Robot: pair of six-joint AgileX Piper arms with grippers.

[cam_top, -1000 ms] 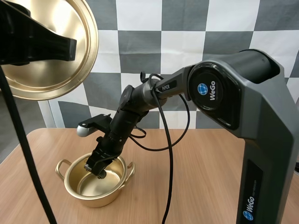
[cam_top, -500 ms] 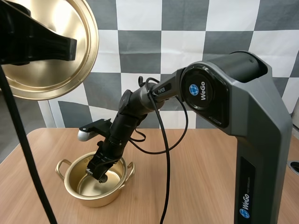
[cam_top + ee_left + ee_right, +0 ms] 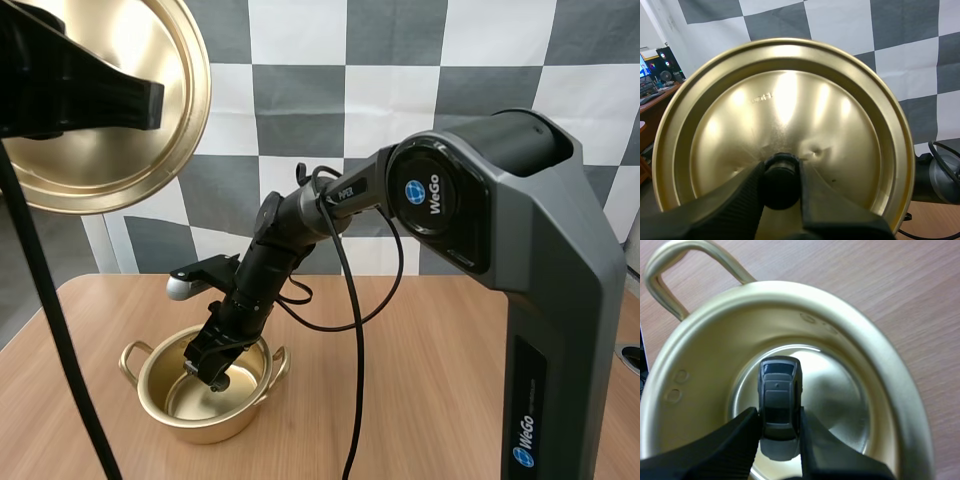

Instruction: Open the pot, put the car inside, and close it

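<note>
While my left gripper [image 3: 781,186] holds the golden lid [image 3: 790,100] raised well above the table [image 3: 450,380], its two fingers pinch the lid's dark knob [image 3: 781,170] between their tips. The lid stands close to upright on its edge, up at the left of the high view and well apart from the pot [image 3: 200,428]. That pot, golden as well, sits open on the wooden table toward its left part, with a loop handle [image 3: 654,264] at each side. My right arm reaches forward and down to it from the right, and my right gripper [image 3: 778,432] hangs in the pot's mouth, with its fingertips below the rim line in the high view. Between those fingertips sits the car [image 3: 778,390], a small dark grey one. The fingers press on its two sides near one end, and the rest of it juts out past the tips, seen roof-up in the right wrist view. It lies over the middle of the pot's shiny floor, inside the ring of the wall. Whether it touches that floor I cannot tell. Neither the fingers nor the car touch the pot's wall in the right wrist view.
</note>
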